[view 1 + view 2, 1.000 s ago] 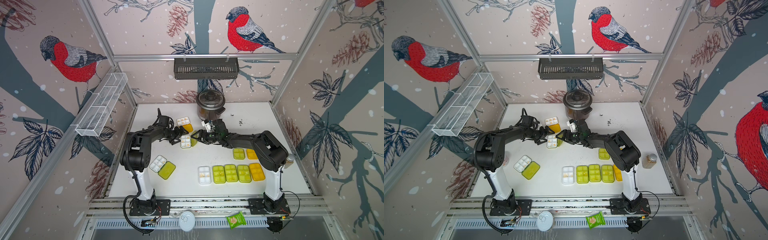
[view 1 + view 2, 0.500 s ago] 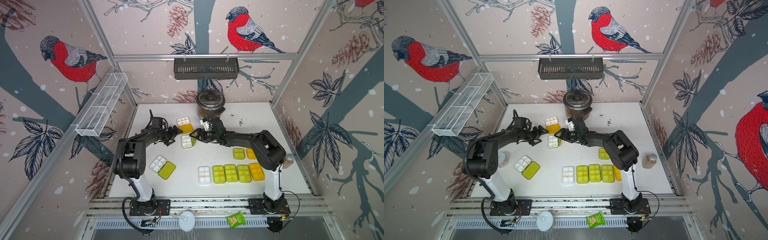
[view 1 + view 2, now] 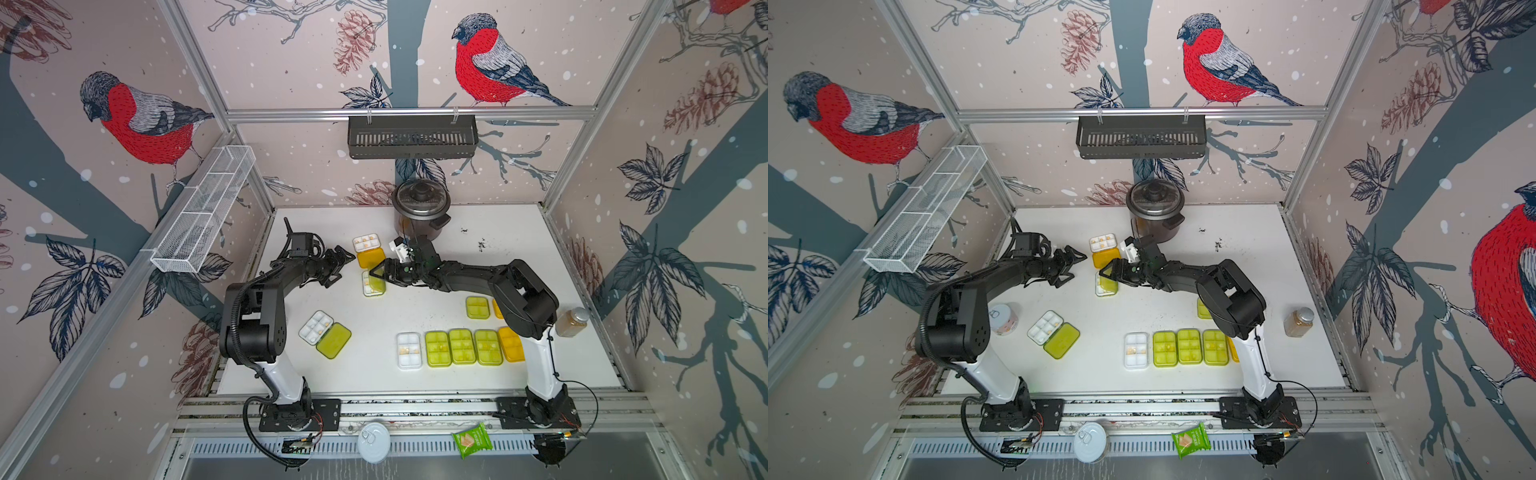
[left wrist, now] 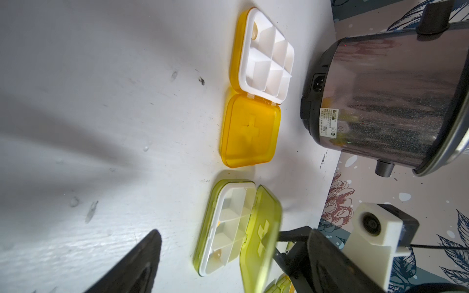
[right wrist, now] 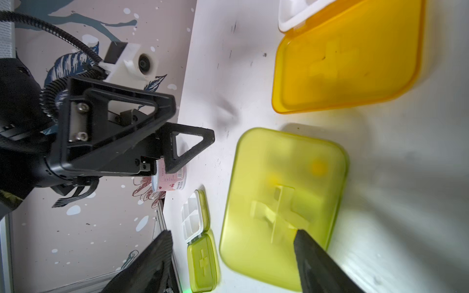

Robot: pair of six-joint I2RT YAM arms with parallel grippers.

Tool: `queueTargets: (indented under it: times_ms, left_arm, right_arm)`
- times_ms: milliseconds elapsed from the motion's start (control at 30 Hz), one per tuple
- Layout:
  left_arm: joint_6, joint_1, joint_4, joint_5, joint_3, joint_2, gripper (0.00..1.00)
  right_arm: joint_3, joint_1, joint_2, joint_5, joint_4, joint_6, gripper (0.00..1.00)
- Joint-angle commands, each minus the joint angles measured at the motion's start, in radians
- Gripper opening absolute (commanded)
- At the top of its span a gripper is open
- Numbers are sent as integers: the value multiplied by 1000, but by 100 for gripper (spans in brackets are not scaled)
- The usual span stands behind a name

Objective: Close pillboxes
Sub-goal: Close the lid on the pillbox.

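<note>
1. Step in hand: closing the lime pillbox (image 3: 372, 284). It sits mid-bench toward the far edge, just nearside of the orange pillbox (image 3: 367, 251). Its lid (image 4: 261, 236) stands tilted over the white tray (image 4: 228, 228) — partway down, not latched.
2. Right tool (image 5: 232, 230): jaws apart, gripping nothing. It comes in from the right-edge side, where the hinge is, so a finger (image 4: 327, 256) can fold the lid over. The finger seems to touch the lid's back, but that spot is blurred, so contact is unconfirmed.
3. Left tool (image 3: 343, 268): jaws wide, empty, hovering just off the box's left-edge side, not touching. Probably parked there to stop the tray sliding under the push, and it is clear of the lid's swing.
4. Orange pillbox: lies flat open, tray toward the far edge beside the cooker (image 3: 419, 208), lid toward the lime one. Likely next.
5. Open lime box (image 3: 325, 334): also flat open, nearer the left edge, still to do.
6. Near-edge row (image 3: 461, 347): three lime and one orange, lids down. The white box (image 3: 408, 350) at its left end looks clear-lidded. The row is likely the done pile, kept out of reach.
7. Two more, a closed lime box (image 3: 477, 307) and a closed orange box (image 3: 498, 309), sit partly behind the right arm.
8. Risk: a sideways push may skate the light box — it needs a downward press to snap.
</note>
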Motion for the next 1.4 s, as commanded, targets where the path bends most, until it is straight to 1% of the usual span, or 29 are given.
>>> queueTargets:
  times_ms: [0, 133, 233, 300, 533, 733, 833, 933, 1133, 1367]
  left_arm:
    - [0, 3, 20, 5, 1, -7, 90]
    - [-2, 2, 21, 9, 3, -4, 90]
    - [-4, 2, 25, 10, 2, -1, 90]
    - [-5, 4, 23, 9, 2, -1, 90]
    - [-5, 8, 25, 10, 2, -7, 90]
    - [-8, 8, 30, 19, 2, -8, 90]
    - [-11, 9, 32, 25, 1, -7, 90]
    - [-10, 9, 32, 28, 1, -7, 90]
    - [-11, 8, 35, 31, 1, -5, 90]
    - [-12, 11, 36, 31, 1, -6, 90]
  right_arm:
    - [8, 2, -5, 4, -6, -16, 77]
    - [18, 4, -20, 16, -41, -39, 77]
    - [40, 10, -20, 77, -124, -85, 77]
    - [72, 17, -8, 141, -211, -126, 78]
    - [202, 64, 27, 456, -477, -260, 78]
    - [298, 98, 76, 592, -584, -312, 78]
    - [356, 118, 112, 629, -636, -334, 78]
    - [391, 131, 136, 640, -659, -347, 78]
    - [410, 142, 156, 648, -664, -345, 78]
    - [417, 159, 177, 699, -686, -357, 78]
